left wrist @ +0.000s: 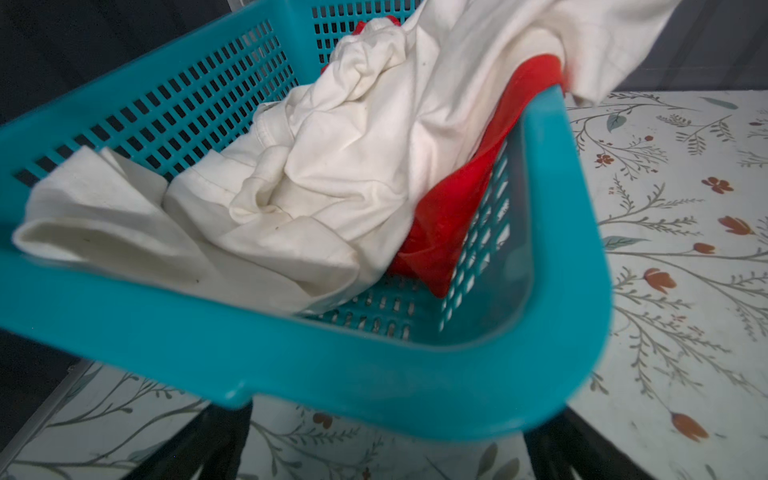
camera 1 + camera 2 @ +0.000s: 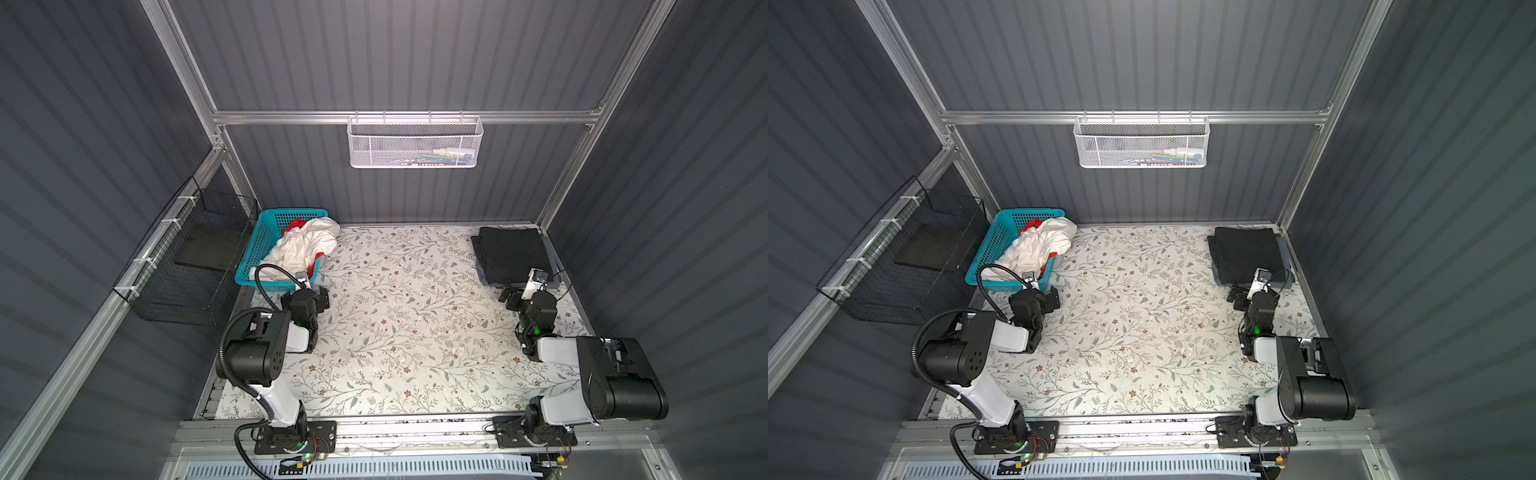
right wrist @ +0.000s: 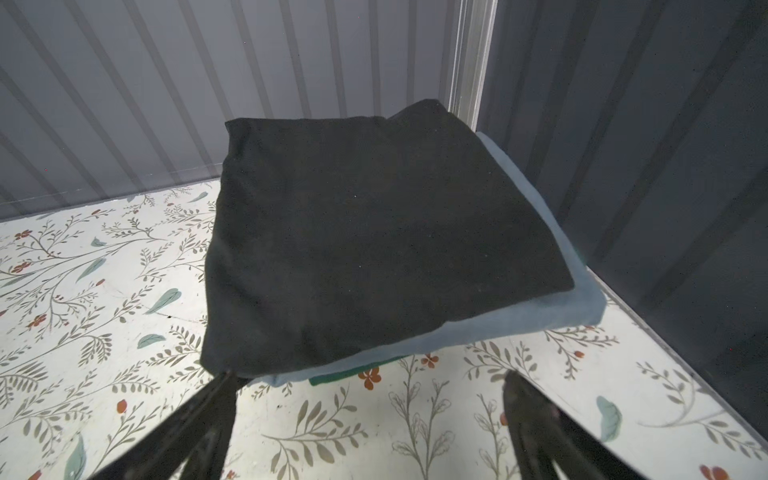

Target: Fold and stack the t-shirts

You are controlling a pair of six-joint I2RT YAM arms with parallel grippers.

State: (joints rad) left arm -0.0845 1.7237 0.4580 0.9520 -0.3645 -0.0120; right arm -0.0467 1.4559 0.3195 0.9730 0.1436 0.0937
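While the black t-shirt [image 3: 374, 232] lies folded atop the blue-grey t-shirt [image 3: 540, 320] at the bench's [image 2: 415, 332] far right corner, the white t-shirt [image 1: 332, 166] and red t-shirt [image 1: 449, 216] sit crumpled in the teal basket [image 1: 291, 365] at its far left corner. Left gripper [image 2: 318, 297] and right gripper [image 3: 370, 380] gape empty. Next, probably: the left, seemingly just short of the rim, fetches the white one.

We see the white t-shirt [image 2: 1044, 245] crumpled in the teal basket [image 2: 994, 245], and the black t-shirt [image 2: 1246, 253] folded at the far right.

clear floral tabletop [image 2: 415, 324] between teal basket [image 2: 259, 243] far-left and shirt stack [image 2: 513, 253] far-right
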